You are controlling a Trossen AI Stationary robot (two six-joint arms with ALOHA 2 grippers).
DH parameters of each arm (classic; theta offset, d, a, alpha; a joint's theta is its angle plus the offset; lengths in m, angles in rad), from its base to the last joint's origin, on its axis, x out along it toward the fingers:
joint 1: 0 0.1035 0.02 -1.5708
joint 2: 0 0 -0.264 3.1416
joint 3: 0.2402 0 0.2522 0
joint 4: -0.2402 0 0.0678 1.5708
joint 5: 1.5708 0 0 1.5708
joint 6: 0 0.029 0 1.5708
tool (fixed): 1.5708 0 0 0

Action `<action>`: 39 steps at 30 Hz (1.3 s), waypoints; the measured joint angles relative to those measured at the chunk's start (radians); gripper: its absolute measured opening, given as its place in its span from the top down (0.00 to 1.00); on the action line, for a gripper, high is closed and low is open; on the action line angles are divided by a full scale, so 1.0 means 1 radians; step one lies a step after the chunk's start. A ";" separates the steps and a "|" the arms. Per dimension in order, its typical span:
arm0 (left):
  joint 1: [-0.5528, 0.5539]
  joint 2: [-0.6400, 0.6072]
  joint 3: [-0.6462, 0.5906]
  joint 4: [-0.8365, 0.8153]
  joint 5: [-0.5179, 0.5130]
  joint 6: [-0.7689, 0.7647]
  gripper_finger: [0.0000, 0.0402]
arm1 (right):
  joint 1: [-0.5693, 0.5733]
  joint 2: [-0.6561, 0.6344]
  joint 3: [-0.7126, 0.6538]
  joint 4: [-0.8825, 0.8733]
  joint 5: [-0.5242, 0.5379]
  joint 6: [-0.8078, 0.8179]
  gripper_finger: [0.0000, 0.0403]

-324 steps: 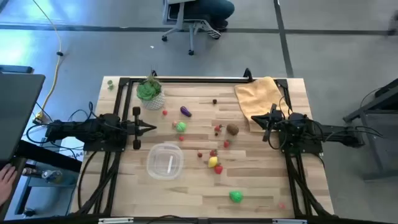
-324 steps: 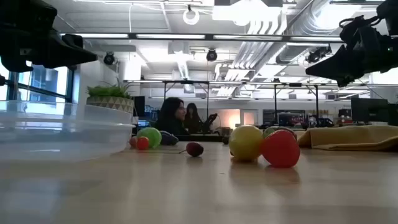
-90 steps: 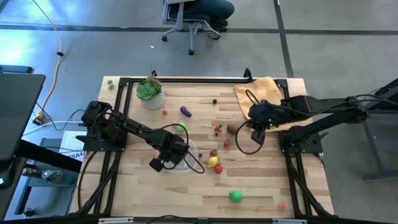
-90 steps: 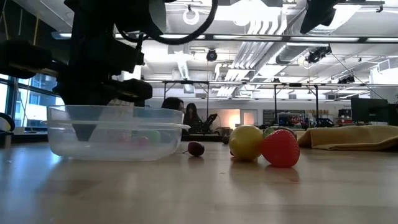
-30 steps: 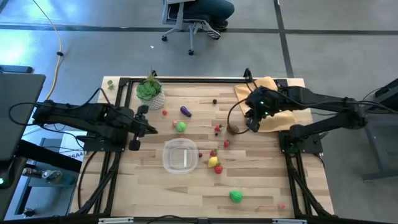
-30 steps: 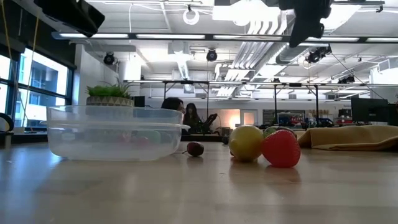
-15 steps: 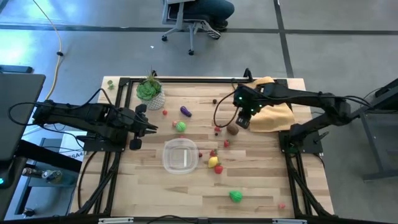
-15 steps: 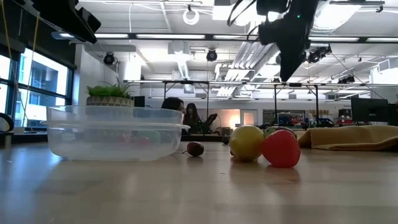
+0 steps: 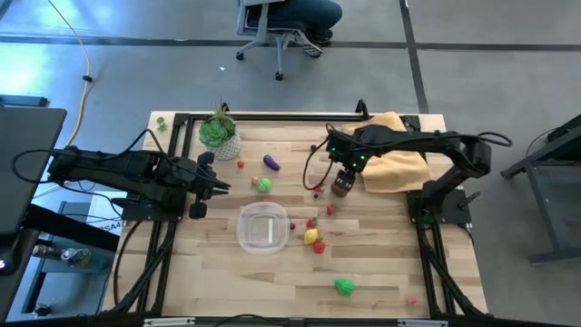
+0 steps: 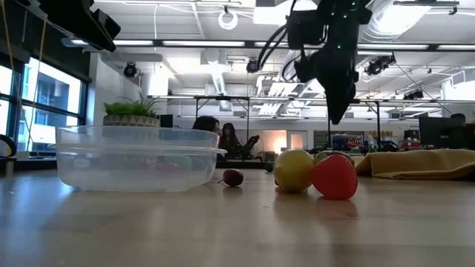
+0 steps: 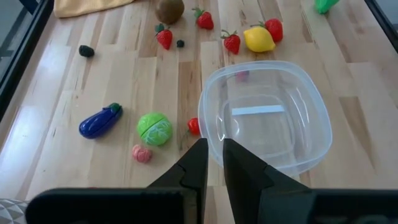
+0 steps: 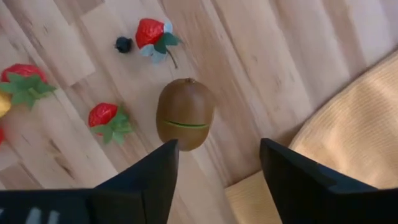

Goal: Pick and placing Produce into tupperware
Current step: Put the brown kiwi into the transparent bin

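Observation:
The clear tupperware (image 9: pixel 264 227) stands on the wooden table, near the middle. Produce lies scattered on the table beyond it and to its right: a purple eggplant (image 9: pixel 270 163), a green leafy ball (image 9: pixel 263 184), a yellow lemon (image 9: pixel 311 236) beside a red strawberry (image 10: pixel 335 177), and a brown kiwi (image 12: pixel 185 114). My right gripper (image 12: pixel 217 168) hangs open just above the kiwi, pointing down, one finger on either side and clear of it. At the table's left side, my left gripper (image 11: pixel 214 168) hovers all but shut, pointing toward the tupperware (image 11: pixel 205 124), with nothing in it.
A green plant in a white pot (image 9: pixel 219 136) stands at the far left. A yellow cloth (image 9: pixel 390 150) lies at the far right, close beside the kiwi. More strawberries (image 12: pixel 109 118) and a dark berry (image 12: pixel 123 44) lie around the kiwi. A green piece (image 9: pixel 344 287) sits near the front edge.
My right gripper has moved toward the table's left edge, off the yellow cloth, and come down over the kiwi.

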State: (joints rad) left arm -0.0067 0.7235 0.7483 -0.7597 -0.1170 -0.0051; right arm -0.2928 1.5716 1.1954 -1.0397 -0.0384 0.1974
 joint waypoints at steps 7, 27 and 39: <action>0.000 0.000 0.000 0.000 0.000 0.000 0.90 | 0.001 0.056 0.000 0.020 0.000 0.063 0.39; 0.000 0.000 0.000 0.000 0.000 0.000 0.90 | 0.003 0.075 0.000 0.053 -0.047 0.141 0.38; 0.000 0.000 0.000 0.001 0.000 0.000 0.90 | 0.010 0.199 0.000 0.070 -0.119 0.108 0.38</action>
State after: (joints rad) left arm -0.0067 0.7235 0.7486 -0.7590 -0.1169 -0.0049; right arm -0.2832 1.7703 1.1957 -0.9695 -0.1574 0.3058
